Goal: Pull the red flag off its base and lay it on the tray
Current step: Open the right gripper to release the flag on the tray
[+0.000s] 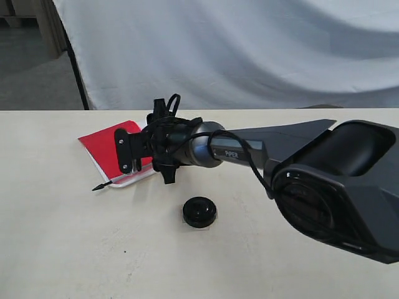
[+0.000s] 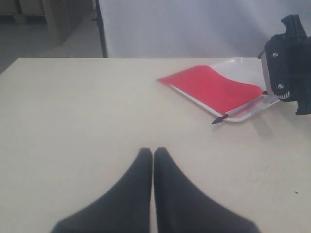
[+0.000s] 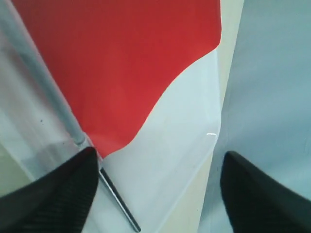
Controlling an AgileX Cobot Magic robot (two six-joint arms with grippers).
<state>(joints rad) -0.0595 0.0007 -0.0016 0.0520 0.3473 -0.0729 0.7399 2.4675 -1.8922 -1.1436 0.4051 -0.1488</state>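
The red flag (image 1: 105, 147) lies flat on the white tray (image 1: 138, 179), its pointed black tip (image 1: 97, 187) sticking out past the tray's rim. The black base (image 1: 199, 212) sits apart on the table, with no pole in it. My right gripper (image 1: 127, 149) hovers over the tray and is open. In the right wrist view its gripper (image 3: 158, 167) holds nothing; the flag cloth (image 3: 121, 63) and the black pole (image 3: 119, 204) rest on the tray (image 3: 175, 145) beside one finger (image 3: 63, 191). My left gripper (image 2: 153, 151) is shut and empty over bare table, well away from the flag (image 2: 214, 88).
The right arm (image 1: 324, 180) stretches across the table from the right. A white cloth backdrop (image 1: 249, 50) hangs behind the table's far edge. The left wrist view shows the tray (image 2: 243, 65) and the right gripper (image 2: 286, 63) at the far side.
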